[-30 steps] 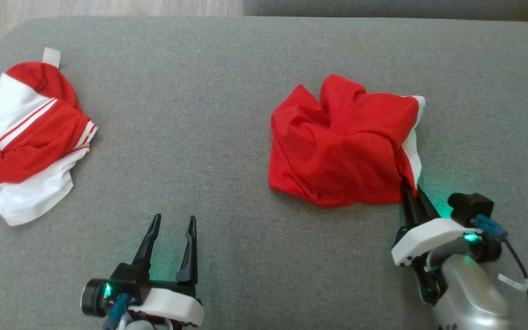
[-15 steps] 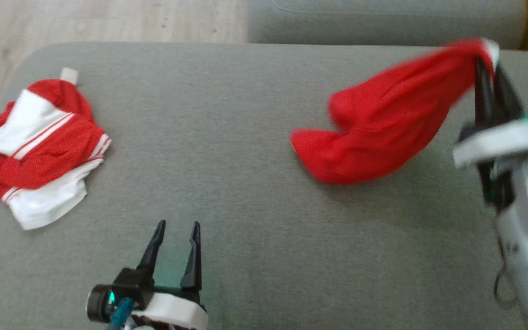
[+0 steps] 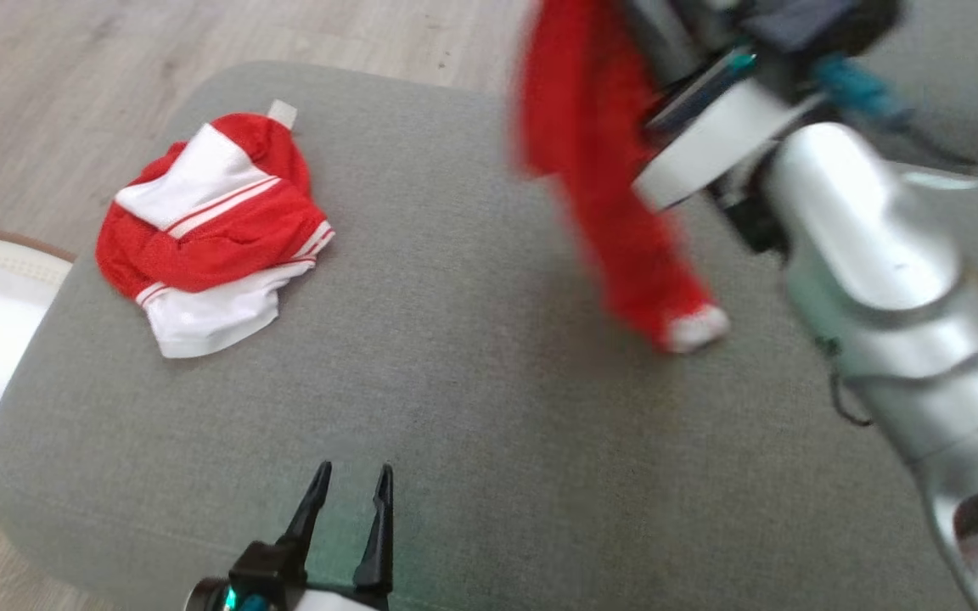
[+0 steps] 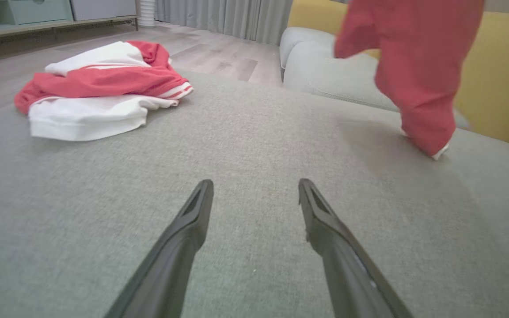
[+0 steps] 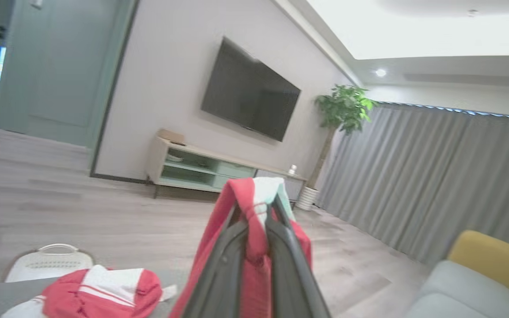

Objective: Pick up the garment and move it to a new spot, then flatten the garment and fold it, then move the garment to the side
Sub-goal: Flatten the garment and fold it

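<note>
Raised off the cushion (image 3: 455,399), the garment (image 3: 604,204) is being carried at 1 o'clock, clamped in the right gripper (image 5: 256,207), left gripper (image 3: 351,477) waiting parted, pending set-down elsewhere.

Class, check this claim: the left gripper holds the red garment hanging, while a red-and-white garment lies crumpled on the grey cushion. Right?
Wrong arm: the right gripper holds the red garment hanging, its fingers shut on the cloth in the right wrist view. The rest stands.

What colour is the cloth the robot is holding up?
Red garment with a white edge; clearest in left wrist view.
</note>
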{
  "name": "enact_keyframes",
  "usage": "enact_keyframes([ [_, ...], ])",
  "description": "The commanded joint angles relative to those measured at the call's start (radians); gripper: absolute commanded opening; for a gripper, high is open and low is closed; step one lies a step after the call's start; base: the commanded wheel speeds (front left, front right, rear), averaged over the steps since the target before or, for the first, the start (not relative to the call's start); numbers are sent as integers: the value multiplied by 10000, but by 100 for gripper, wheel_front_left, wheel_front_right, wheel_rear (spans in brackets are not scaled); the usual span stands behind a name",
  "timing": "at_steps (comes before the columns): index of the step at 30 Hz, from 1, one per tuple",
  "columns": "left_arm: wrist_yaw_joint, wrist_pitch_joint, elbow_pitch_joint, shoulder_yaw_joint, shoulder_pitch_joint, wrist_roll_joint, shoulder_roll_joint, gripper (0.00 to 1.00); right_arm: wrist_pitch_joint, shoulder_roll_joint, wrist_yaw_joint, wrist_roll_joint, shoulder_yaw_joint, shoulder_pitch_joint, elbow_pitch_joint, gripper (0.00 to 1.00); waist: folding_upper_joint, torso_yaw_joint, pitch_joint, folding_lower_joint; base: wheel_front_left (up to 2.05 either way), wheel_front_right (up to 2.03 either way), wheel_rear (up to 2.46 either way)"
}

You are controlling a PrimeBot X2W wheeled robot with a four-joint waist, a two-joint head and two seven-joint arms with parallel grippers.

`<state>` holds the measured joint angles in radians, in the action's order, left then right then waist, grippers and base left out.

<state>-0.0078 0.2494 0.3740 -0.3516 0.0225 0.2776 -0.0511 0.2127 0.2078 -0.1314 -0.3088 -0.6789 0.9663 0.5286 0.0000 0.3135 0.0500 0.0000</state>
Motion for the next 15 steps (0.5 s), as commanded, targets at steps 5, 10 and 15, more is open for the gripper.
enact_keyframes([
  [5,104,124,-334,410,-70,36,9,100,136,434,7,-882,-1517,-431,-283,0,0,-264,63,0,0,0,0],
  [10,104,124,-366,464,-167,-11,9,100,37,1857,7,-1639,-2647,-1803,-160,0,0,-875,306,0,0,0,0],
  [15,149,124,-400,548,-474,-77,9,100,200,3048,7,-2056,-2567,-3215,425,0,0,-1426,559,0,0,0,0],
])
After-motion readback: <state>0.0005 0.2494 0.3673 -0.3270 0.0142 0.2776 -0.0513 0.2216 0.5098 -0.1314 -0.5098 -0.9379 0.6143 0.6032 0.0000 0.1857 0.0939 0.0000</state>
